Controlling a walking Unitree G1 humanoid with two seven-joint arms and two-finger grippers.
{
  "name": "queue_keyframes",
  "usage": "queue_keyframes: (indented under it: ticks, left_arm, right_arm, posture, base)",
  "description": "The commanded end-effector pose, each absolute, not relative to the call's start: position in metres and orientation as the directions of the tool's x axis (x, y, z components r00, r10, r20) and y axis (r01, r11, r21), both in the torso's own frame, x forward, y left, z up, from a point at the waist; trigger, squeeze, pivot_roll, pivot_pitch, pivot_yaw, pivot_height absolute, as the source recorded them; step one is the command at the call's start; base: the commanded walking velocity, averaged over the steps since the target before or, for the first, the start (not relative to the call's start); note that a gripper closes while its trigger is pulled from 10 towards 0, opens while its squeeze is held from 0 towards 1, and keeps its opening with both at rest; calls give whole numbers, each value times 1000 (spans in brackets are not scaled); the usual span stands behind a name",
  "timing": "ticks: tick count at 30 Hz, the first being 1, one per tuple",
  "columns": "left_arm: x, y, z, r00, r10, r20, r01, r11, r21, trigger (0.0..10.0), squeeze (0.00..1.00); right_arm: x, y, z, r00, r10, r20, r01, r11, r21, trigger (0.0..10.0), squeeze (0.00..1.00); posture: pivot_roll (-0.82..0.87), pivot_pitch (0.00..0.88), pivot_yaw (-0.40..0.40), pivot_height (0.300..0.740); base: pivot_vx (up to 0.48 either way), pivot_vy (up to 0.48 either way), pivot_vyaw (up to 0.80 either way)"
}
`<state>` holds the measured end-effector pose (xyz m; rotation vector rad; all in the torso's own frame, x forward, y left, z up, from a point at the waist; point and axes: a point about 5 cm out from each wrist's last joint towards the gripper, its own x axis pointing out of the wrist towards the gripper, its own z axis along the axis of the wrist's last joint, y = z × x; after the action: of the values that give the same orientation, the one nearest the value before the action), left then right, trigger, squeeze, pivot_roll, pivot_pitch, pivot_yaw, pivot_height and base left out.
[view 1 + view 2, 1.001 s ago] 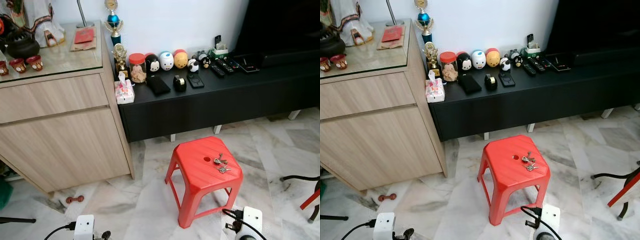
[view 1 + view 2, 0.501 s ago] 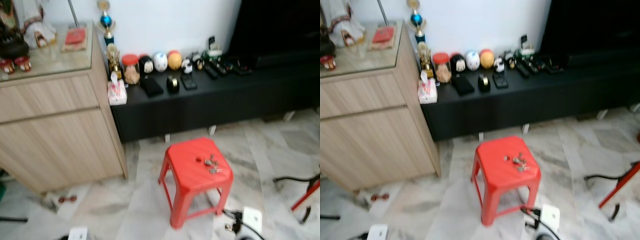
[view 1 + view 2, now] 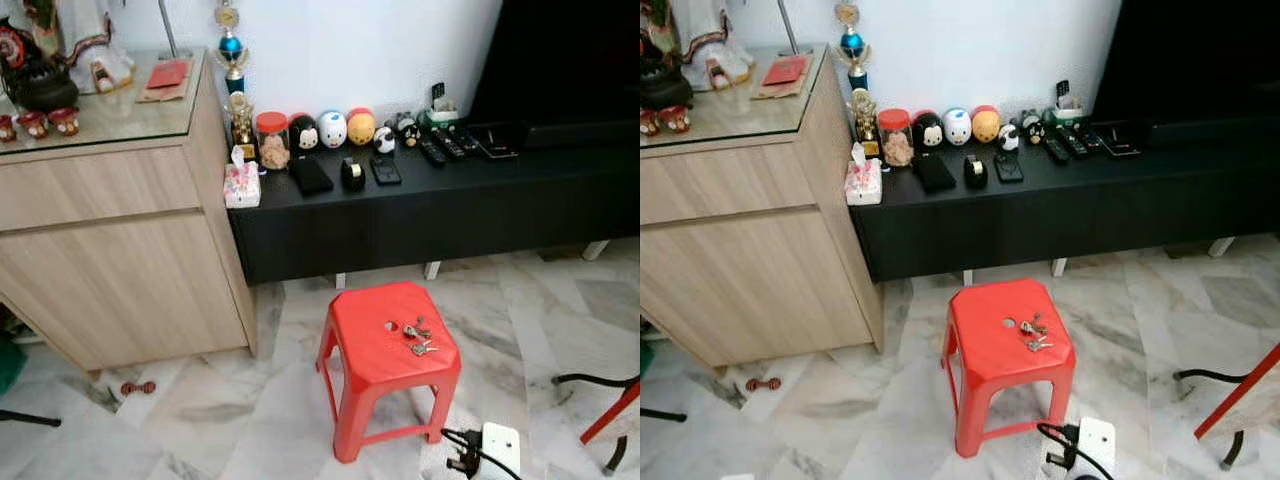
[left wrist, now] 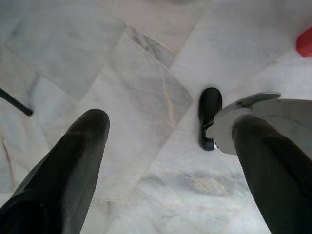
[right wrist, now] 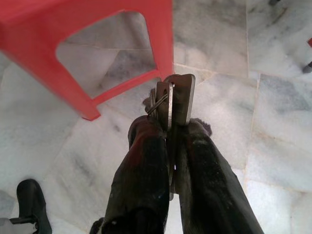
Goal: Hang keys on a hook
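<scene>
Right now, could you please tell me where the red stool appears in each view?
Left eye view: red stool, lower centre, on the marble floor.
Right eye view: lower centre.
Left wrist view: probably the red corner at the edge, past the open left gripper.
Right wrist view: its legs, past the right gripper shut on keys.
Shared landmark: marble floor.

I see red stool [image 3: 390, 350] on marble floor [image 3: 250, 420]; loose keys [image 3: 416, 335] on its seat.
</scene>
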<state>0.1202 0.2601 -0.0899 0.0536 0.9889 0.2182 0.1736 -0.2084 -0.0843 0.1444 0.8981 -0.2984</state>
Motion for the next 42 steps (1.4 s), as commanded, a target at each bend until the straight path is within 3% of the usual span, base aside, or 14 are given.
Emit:
queue_keyframes:
  ticks: [1, 14, 23, 32, 42]
  left_arm:
    - [113, 259, -92, 509, 211, -834, -169, 975, 143, 10000, 0]
    - [121, 261, -90, 509, 225, -831, -187, 971, 148, 10000, 0]
    - [123, 248, -93, 514, 160, -843, -92, 987, 132, 10000, 0]
    - [136, 251, -88, 542, 180, -821, -120, 983, 136, 10000, 0]
    - [130, 256, -89, 533, 175, -828, -99, 985, 144, 10000, 0]
  right_arm:
    - [170, -205, -87, 568, -191, -801, 318, 948, -1, 10000, 0]
    - [173, -202, -86, 577, -163, -800, 289, 957, 14, 10000, 0]
    - [175, -217, -83, 570, -216, -793, 354, 935, 0, 10000, 0]
    - [178, -211, -82, 581, -185, -793, 346, 938, 35, 10000, 0]
    - [177, -221, -81, 575, -204, -792, 369, 929, 28, 10000, 0]
  posture:
    - [182, 0, -11, 740]
    - [140, 0, -63, 740]
    - [152, 0, -36, 740]
    - [136, 0, -41, 740]
    - [111, 0, -21, 740]
  base:
    - [0, -285, 0]
    - [0, -355, 0]
    - [0, -366, 0]
    - [0, -375, 0]
    - [0, -380, 0]
